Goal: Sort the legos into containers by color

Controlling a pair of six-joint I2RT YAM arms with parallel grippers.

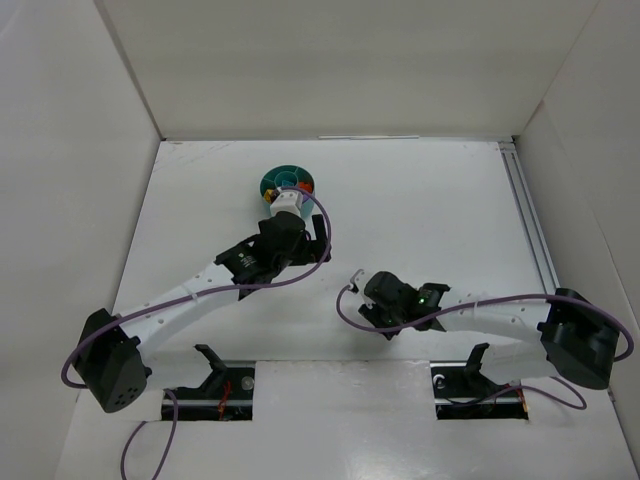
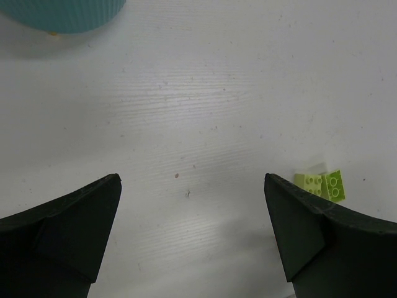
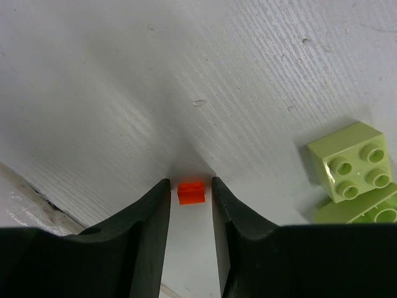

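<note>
A tiny orange lego (image 3: 191, 192) lies on the white table between my right gripper's (image 3: 191, 186) two black fingers. A thin gap shows on each side of it, so the jaws stand narrowly open around it. Two lime green legos (image 3: 350, 169) lie just to its right; in the left wrist view the lime legos (image 2: 322, 184) sit beside the right finger. The round teal dish (image 1: 287, 184) with its containers holds small coloured bits. My left gripper (image 1: 287, 205) hovers at the dish's near side. In its own view, the left gripper (image 2: 192, 186) is wide open over bare table, and the dish (image 2: 62, 15) shows at the top left edge.
White walls enclose the table on the left, back and right. A metal rail (image 1: 530, 220) runs along the right side. My right gripper (image 1: 358, 278) reaches in low over the table's middle. Two cut-outs with cables (image 1: 220, 385) lie at the near edge.
</note>
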